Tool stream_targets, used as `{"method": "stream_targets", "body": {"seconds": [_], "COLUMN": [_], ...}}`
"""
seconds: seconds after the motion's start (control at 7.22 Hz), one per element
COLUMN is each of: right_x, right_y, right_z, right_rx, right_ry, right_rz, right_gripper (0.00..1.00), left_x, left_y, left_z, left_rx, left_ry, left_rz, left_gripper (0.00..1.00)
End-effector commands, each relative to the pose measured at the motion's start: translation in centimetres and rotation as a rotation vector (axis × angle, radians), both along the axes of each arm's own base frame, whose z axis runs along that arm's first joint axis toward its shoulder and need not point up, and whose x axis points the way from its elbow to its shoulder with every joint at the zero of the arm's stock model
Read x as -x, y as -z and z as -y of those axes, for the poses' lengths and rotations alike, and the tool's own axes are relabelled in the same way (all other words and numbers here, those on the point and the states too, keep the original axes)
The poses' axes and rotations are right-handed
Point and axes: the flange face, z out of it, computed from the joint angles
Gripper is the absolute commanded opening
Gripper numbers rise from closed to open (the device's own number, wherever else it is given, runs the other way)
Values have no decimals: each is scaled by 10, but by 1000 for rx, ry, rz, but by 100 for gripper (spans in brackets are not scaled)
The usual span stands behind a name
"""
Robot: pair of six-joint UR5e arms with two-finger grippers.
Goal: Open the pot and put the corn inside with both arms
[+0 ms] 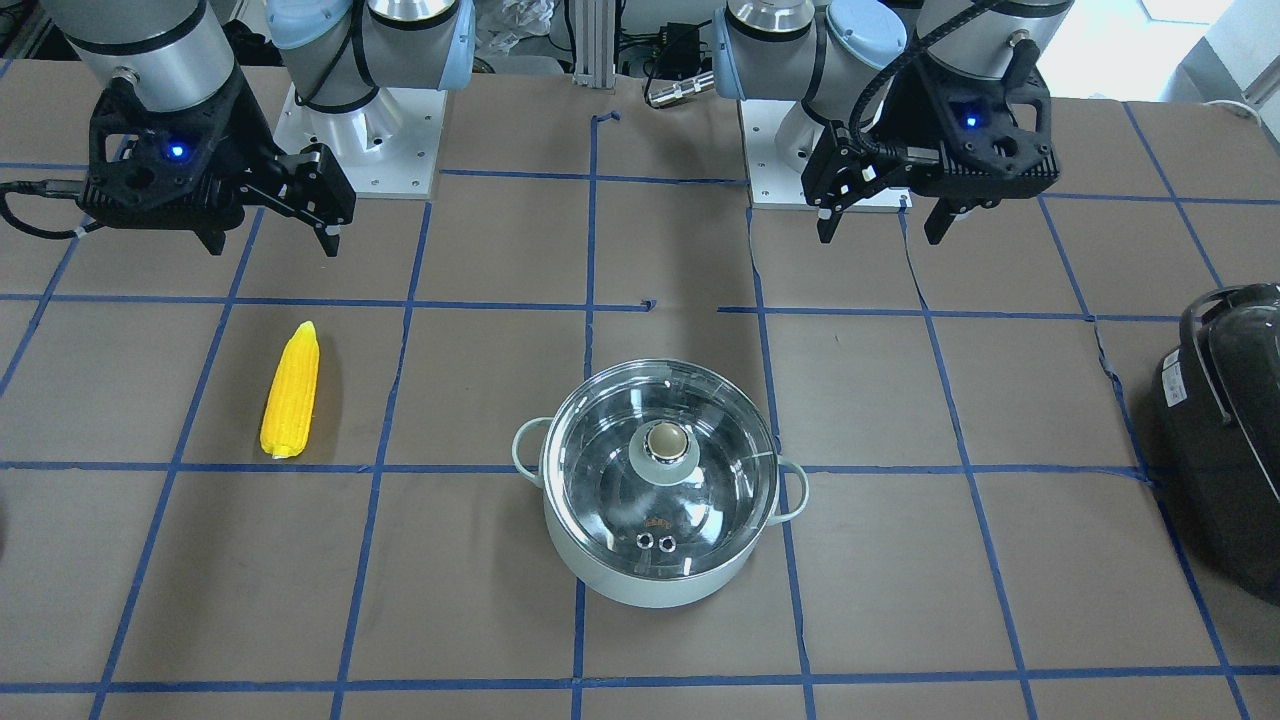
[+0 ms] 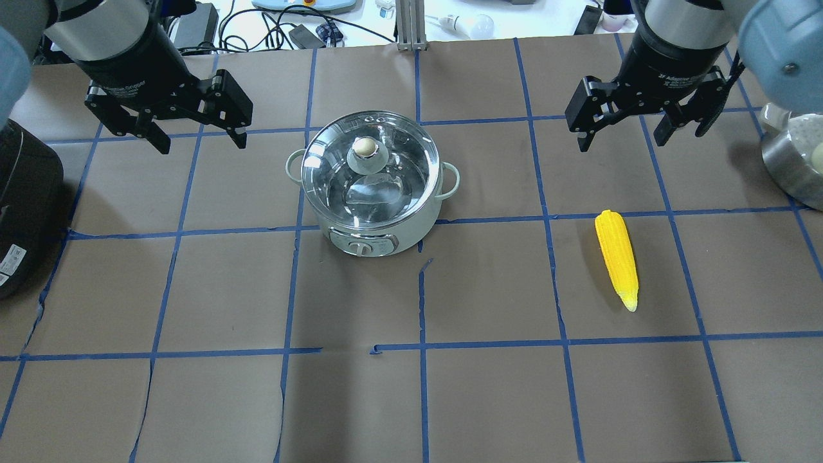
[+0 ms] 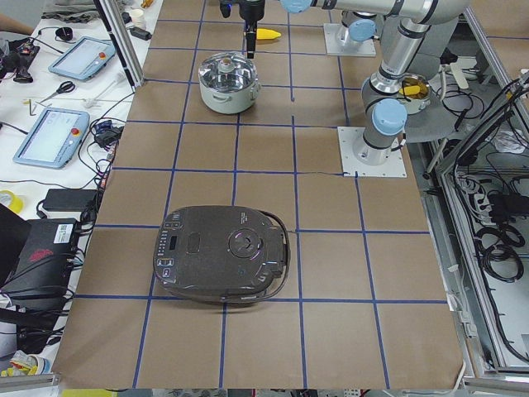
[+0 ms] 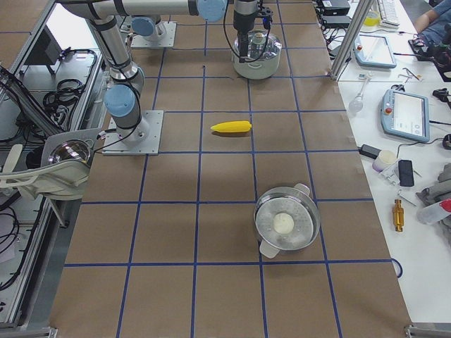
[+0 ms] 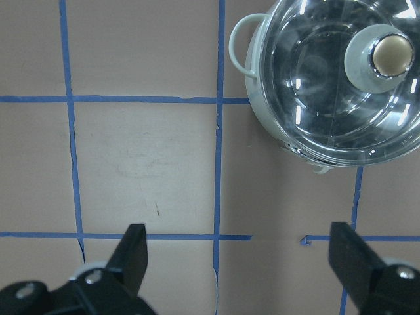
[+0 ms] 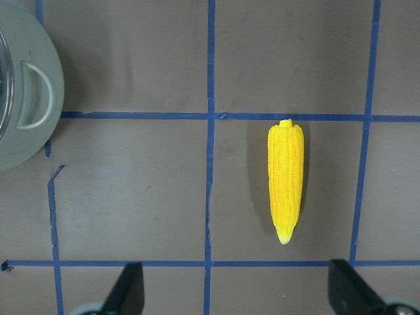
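Note:
The pale mint-green pot (image 2: pixel 363 241) stands mid-table with its glass lid (image 2: pixel 386 193) on, knob (image 2: pixel 364 148) on top. It also shows in the front view (image 1: pixel 650 590) and the left wrist view (image 5: pixel 262 98). The yellow corn (image 2: pixel 617 257) lies flat on the table to the pot's right, also in the front view (image 1: pixel 291 390) and the right wrist view (image 6: pixel 285 180). My left gripper (image 2: pixel 196 138) hangs open and empty above the table left of the pot. My right gripper (image 2: pixel 622 141) hangs open and empty above the table on my side of the corn.
A large black appliance (image 2: pixel 19 206) sits at the table's left end. A steel pot stands at the right end. Blue tape lines grid the brown table. Both arm bases (image 1: pixel 360 140) are bolted at the robot's side.

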Motion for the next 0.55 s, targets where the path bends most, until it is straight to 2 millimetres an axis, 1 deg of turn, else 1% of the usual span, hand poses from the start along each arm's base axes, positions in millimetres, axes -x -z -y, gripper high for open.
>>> {"method": "stream_targets", "body": {"seconds": [0.0,0.28,0.42], "right_x": [1,0,0], "right_y": [-1,-2,1], "right_z": [-1,-1,1], "right_rx": [2,6,0], "right_ry": [-2,-2,0], "right_rz": [-8,-2,1], "right_gripper": [100,100,100], "left_x": [0,0,0], "left_y": [-1,-2,-3], "left_z": [-1,-2,-2], "left_rx": [1,3,4], "left_ry": [3,8,6], "left_rz": [-4,0,-1], "left_gripper": [98,98,98]}}
